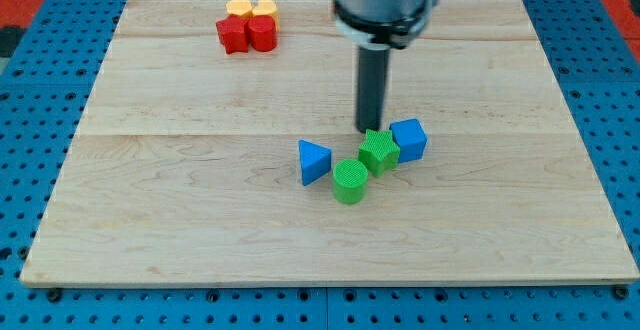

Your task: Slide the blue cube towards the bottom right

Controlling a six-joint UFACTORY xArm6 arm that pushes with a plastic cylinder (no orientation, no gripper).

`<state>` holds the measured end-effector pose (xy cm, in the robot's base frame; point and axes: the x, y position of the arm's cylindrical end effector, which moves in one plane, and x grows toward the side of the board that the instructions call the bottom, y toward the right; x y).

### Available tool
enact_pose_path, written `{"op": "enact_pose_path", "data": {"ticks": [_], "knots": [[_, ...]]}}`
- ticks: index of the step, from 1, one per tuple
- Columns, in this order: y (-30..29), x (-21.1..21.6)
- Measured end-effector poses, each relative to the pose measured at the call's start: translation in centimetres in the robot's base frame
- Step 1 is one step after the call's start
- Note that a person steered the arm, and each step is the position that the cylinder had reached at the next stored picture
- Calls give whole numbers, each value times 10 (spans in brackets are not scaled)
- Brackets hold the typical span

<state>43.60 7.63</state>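
Note:
The blue cube (409, 139) sits right of the board's middle, touching a green star block (378, 152) on its left. My tip (368, 130) is just above the green star and to the upper left of the blue cube, a small gap away from it. A green cylinder (349, 182) lies below and left of the star. A blue triangular block (313, 161) lies further left.
Two red blocks (246, 35) and two yellow blocks (251, 9) are clustered at the view's top left of the wooden board (150, 220). A blue pegboard (30, 90) surrounds the board.

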Motion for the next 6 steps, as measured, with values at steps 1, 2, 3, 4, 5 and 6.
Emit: {"op": "enact_pose_path", "data": {"ticks": [1, 2, 3, 4, 5, 6], "knots": [[12, 36], [3, 28], [54, 39], [74, 92], [87, 73], [18, -4]]}}
